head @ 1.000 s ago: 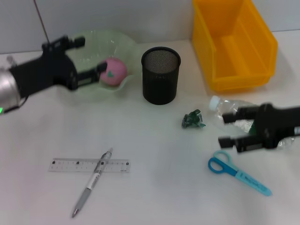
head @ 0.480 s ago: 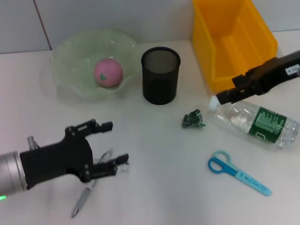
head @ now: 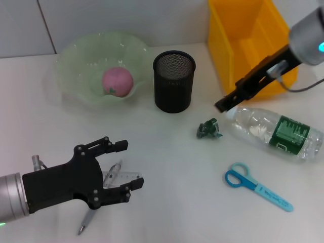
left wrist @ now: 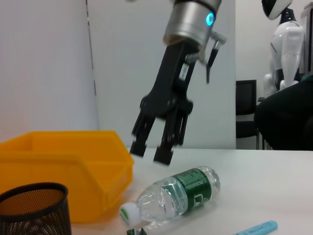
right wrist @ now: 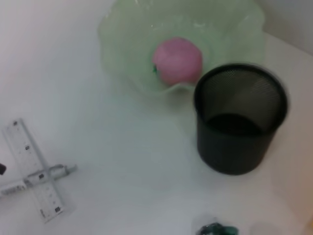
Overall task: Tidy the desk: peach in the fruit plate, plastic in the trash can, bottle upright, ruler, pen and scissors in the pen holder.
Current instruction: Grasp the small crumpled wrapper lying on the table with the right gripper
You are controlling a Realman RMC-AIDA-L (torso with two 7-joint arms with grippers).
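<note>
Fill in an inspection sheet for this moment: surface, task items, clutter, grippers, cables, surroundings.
Surface: white desk, items spread over it.
Job's things: peach lies in the green fruit plate; black mesh pen holder upright, nothing visible in it; bottle on its side, cap on; green plastic scrap on the desk near the bottle cap; blue scissors flat on the desk; ruler and pen crossed, partly hidden in the head view; yellow bin shows nothing inside.
Clutter: nothing seen.
Grippers: left gripper open above the ruler and pen; right gripper open, over the bottle's cap end.
Cables: one by the right arm.
Surroundings: pale wall; chair and white robot figure behind.
</note>
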